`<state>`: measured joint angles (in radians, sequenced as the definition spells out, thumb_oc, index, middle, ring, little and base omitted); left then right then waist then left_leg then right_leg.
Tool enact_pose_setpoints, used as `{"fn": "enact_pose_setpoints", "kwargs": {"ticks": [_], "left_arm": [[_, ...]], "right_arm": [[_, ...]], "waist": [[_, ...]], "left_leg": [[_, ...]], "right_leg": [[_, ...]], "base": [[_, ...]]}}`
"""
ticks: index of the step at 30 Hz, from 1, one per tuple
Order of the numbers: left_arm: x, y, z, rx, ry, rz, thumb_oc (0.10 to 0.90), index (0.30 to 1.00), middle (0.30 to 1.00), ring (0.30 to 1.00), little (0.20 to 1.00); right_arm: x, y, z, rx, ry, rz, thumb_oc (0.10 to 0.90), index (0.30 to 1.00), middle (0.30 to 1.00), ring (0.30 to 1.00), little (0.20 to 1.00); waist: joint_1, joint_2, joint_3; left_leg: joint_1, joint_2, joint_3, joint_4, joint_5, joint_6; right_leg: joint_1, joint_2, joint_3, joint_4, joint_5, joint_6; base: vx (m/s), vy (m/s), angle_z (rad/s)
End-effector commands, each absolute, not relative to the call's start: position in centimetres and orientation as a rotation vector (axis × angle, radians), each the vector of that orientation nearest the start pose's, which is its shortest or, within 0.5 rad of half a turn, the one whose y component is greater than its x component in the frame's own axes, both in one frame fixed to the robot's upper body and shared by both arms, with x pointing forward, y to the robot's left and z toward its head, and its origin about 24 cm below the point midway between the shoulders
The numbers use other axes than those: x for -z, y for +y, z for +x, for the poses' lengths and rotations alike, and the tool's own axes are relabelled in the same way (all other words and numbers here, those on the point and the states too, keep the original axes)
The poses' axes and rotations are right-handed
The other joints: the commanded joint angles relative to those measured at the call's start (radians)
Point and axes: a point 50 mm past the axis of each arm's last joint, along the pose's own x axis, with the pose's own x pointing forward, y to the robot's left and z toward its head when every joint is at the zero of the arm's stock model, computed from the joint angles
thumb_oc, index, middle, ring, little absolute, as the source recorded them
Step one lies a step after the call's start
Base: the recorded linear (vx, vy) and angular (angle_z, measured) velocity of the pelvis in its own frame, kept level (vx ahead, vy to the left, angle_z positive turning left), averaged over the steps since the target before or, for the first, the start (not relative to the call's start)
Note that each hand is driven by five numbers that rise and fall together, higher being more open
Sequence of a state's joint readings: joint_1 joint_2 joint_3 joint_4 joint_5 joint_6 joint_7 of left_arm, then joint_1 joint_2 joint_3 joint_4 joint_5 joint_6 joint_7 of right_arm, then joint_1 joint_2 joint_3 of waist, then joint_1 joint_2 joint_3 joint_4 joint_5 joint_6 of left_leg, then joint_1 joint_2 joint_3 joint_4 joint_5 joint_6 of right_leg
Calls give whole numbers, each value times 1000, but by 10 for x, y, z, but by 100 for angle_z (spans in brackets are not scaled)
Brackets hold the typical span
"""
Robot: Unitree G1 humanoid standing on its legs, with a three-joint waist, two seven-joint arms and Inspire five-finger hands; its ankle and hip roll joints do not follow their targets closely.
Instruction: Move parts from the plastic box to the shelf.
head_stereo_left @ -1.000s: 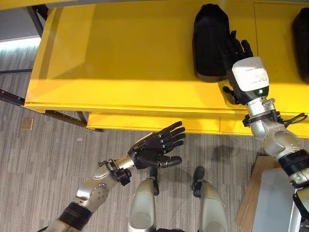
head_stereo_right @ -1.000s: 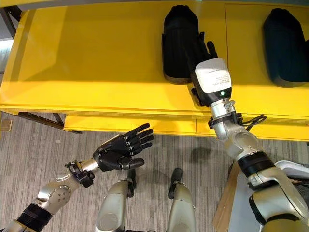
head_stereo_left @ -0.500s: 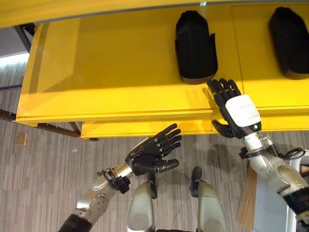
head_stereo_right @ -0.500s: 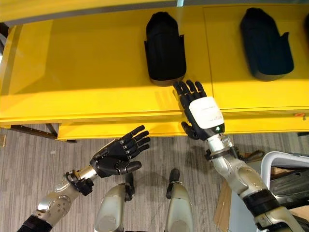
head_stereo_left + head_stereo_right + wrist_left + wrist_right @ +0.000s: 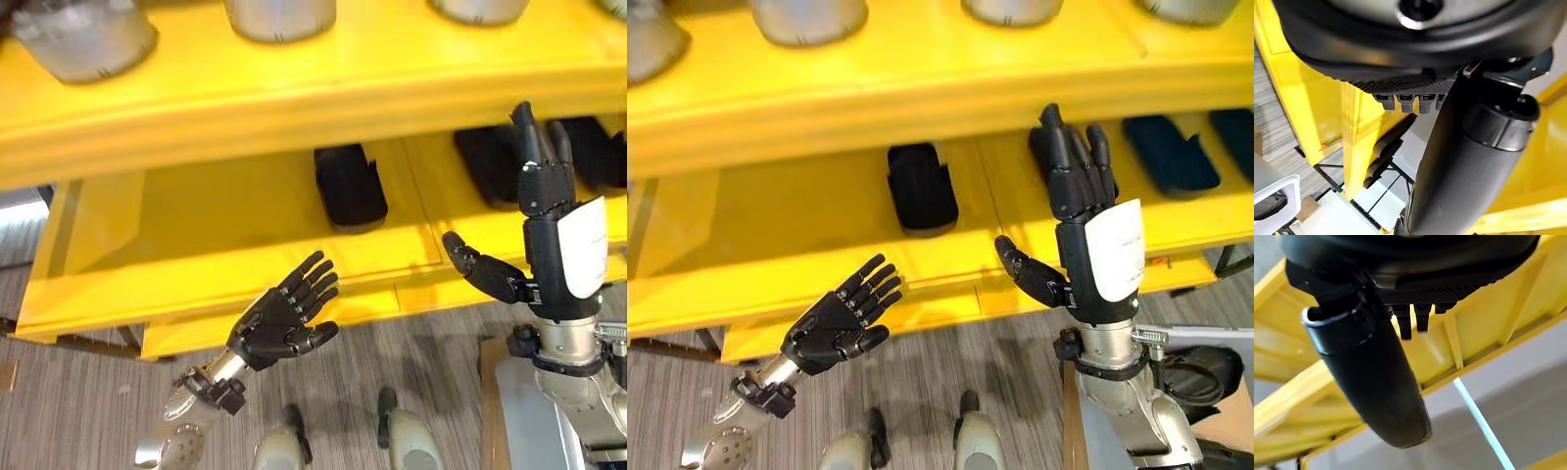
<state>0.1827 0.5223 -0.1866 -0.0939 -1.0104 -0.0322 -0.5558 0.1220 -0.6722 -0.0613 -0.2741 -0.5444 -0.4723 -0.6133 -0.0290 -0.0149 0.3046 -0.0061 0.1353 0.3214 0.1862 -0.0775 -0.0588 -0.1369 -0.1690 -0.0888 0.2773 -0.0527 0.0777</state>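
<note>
Hovering before the yellow shelf (image 5: 235, 211) — left hand (image 5: 279, 323) empty, fingers spread | right hand (image 5: 1083, 220) raised upright, fingers straight, holding nothing | black parts (image 5: 350, 186) lie on the lower shelf level — silver parts (image 5: 279, 18) stand above.

The yellow shelf (image 5: 245, 245) is looked at from the head by both eye views, angled down and forward, nearly the same scene shared with a slight sideways offset. Each wrist view is shot super close along its own hand, shelf framing seen past it.
</note>
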Motion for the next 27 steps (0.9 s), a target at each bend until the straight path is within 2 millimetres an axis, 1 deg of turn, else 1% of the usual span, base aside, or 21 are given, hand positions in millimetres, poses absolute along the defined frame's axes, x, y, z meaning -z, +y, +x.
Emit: {"fn": "enact_pose_setpoints", "kwargs": {"ticks": [1,4,5,6,7,8,9,10,11,12,13,14,17,18,21,22,23,24,25,26,27], "left_arm": [[-72,174,202,766,-133,-516,900,1000,1000,1000,1000],[-71,171,205,789,-116,-489,900,1000,1000,1000,1000],[-71,168,208,816,-107,-491,900,1000,1000,1000,1000],[-70,167,210,821,-98,-492,900,1000,1000,1000,1000],[-70,167,210,821,-96,-490,900,1000,1000,1000,1000],[-69,168,211,800,-96,-481,900,1000,1000,1000,1000],[-67,168,211,784,-92,-481,900,1000,1000,1000,1000],[-66,169,211,768,-92,-486,900,1000,1000,1000,1000],[-66,169,211,767,-92,-486,900,1000,1000,1000,1000],[-62,170,210,722,-100,-485,900,1000,1000,1000,1000],[-61,170,210,710,-101,-484,900,1000,1000,1000,1000],[-60,171,209,703,-101,-486,900,1000,1000,1000,1000],[-56,179,204,687,-95,-486,900,1000,1000,1000,1000],[-54,183,202,678,-96,-489,900,1000,1000,1000,1000],[-51,187,198,655,-106,-495,900,1000,1000,1000,1000],[-50,188,198,619,-112,-501,900,1000,1000,1000,1000],[-50,187,200,606,-112,-509,900,1000,1000,1000,1000],[-50,185,201,586,-112,-520,900,1000,1000,1000,1000],[-50,184,202,571,-113,-527,900,1000,1000,1000,1000],[-50,183,202,564,-116,-532,900,1000,1000,1000,1000],[-50,182,203,557,-116,-553,900,1000,1000,1000,1000]], "right_arm": [[-170,-237,208,374,-889,-872,900,1000,1000,1000,1000],[-156,-242,212,395,-783,-896,900,1000,1000,1000,1000],[-146,-249,214,411,-675,-887,900,1000,1000,1000,1000],[-139,-253,214,422,-624,-886,900,1000,1000,1000,1000],[-137,-255,215,425,-609,-893,900,1000,1000,1000,1000],[-131,-255,216,409,-581,-909,900,1000,1000,1000,1000],[-128,-255,217,398,-558,-918,900,1000,1000,1000,1000],[-127,-254,220,383,-538,-923,900,1000,1000,1000,1000],[-127,-254,220,383,-539,-922,900,1000,1000,1000,1000],[-123,-250,228,345,-493,-926,900,1000,1000,1000,1000],[-121,-250,230,336,-477,-923,900,1000,1000,1000,1000],[-119,-251,232,334,-453,-925,900,1000,1000,1000,1000],[-113,-258,231,337,-402,-929,900,1000,1000,1000,1000],[-111,-262,230,340,-377,-929,900,1000,1000,1000,1000],[-110,-264,230,332,-360,-938,900,1000,1000,1000,1000],[-108,-265,233,320,-321,-961,900,1000,1000,1000,1000],[-109,-265,235,319,-314,-967,900,1000,1000,1000,1000],[-109,-266,237,324,-298,-995,900,1000,1000,1000,1000],[-109,-266,238,323,-289,-1010,900,1000,1000,1000,1000],[-110,-266,238,322,-288,-1015,900,1000,1000,1000,1000],[-109,-268,238,330,-265,-1031,900,1000,1000,1000,1000]], "waist": [[-13,-22,-83],[-26,-29,-81],[-36,-36,-78],[-45,-43,-74],[-46,-45,-73],[-50,-52,-63],[-48,-56,-58],[-43,-59,-53],[-42,-59,-52],[-22,-54,-42],[-17,-52,-39],[-10,-47,-38],[0,-32,-45],[3,-32,-50],[11,-41,-60],[20,-58,-70],[22,-64,-74],[22,-67,-77],[21,-67,-80],[19,-67,-80],[13,-66,-83]], "left_leg": [[27,-11,19,102,-104,70],[41,-26,29,97,-116,91],[46,-32,41,96,-124,101],[50,-31,60,100,-133,104],[51,-31,65,102,-136,105],[67,-26,96,106,-151,107],[79,-21,122,102,-154,105],[88,-13,148,97,-153,102],[90,-13,149,96,-153,102],[121,10,190,65,-162,90],[124,15,204,52,-154,93],[121,20,216,35,-140,99],[99,39,218,15,-100,113],[92,42,218,4,-86,115],[80,38,216,-8,-67,109],[64,56,225,5,-50,84],[55,66,227,9,-38,71],[46,86,230,11,-14,49],[43,103,235,0,11,31],[42,111,240,-5,21,23],[42,134,254,-18,44,5]], "right_leg": [[120,-68,-35,-56,-16,53],[114,-99,-27,-58,22,79],[105,-129,-17,-66,66,94],[95,-160,-20,-73,114,104],[91,-166,-20,-74,125,107],[81,-195,-45,-68,178,118],[71,-209,-74,-65,205,124],[63,-221,-112,-58,224,130],[63,-220,-111,-59,225,130],[47,-241,-200,-21,243,154],[38,-241,-218,4,238,154],[29,-228,-228,60,205,145],[47,-143,-241,163,54,92],[63,-98,-244,188,-13,75],[89,-48,-251,179,-63,60],[152,-8,-264,64,-100,24],[173,-1,-266,22,-103,15],[201,12,-268,-30,-95,4],[213,19,-269,-61,-84,2],[216,21,-272,-70,-81,2],[222,25,-276,-92,-72,0]], "base": [[-64,163,-1],[-83,144,-6],[-114,132,-12],[-109,125,-12],[-73,70,-18],[-68,45,-18],[-91,35,-24],[-63,14,-59],[-106,24,-114],[-123,28,-138],[-189,-5,-158],[-152,-61,-155],[-92,-86,-88],[-36,-83,-34],[20,-155,-60],[83,-355,-89],[132,-456,-88],[97,-324,-66],[84,-272,-58],[67,-301,-70],[55,-272,-57]]}}
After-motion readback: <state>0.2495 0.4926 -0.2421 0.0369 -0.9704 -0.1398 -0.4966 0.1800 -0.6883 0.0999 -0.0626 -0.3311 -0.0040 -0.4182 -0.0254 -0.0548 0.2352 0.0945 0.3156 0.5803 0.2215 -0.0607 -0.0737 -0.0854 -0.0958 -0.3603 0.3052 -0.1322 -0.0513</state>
